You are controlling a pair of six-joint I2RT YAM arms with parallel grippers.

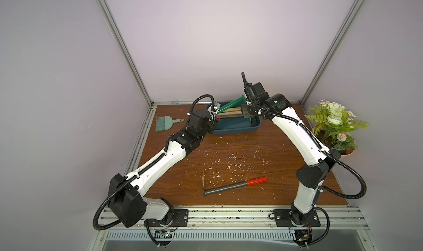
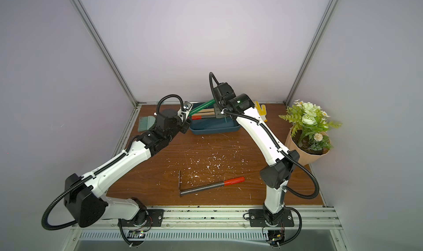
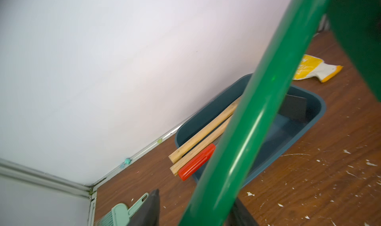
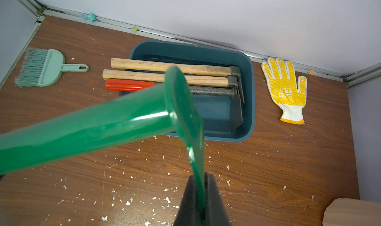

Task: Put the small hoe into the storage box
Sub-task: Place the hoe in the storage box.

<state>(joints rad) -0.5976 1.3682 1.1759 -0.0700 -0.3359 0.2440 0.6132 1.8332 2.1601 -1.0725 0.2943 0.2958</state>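
Observation:
The small hoe point(image 1: 231, 104) point(image 4: 103, 128) is green plastic and hangs slanted over the dark teal storage box point(image 1: 235, 129) point(image 2: 215, 130) at the back of the table. My right gripper point(image 4: 203, 175) point(image 1: 246, 111) is shut on the thin edge of its blade above the box's right end. At the box's left end, my left gripper point(image 3: 196, 196) point(image 1: 215, 117) stands open around the green handle point(image 3: 247, 132). One of its fingers point(image 3: 150, 208) is clear of the handle, the other is partly hidden behind it.
Two wooden-handled hoes point(image 4: 165, 67) and a red-gripped one point(image 4: 129, 85) lie in the box, handles over its left rim. Another red-gripped hoe point(image 1: 235, 185) lies at the table's front. A mint brush point(image 1: 166, 122) lies left, a yellow glove point(image 4: 286, 89) and potted flowers point(image 1: 332, 128) right.

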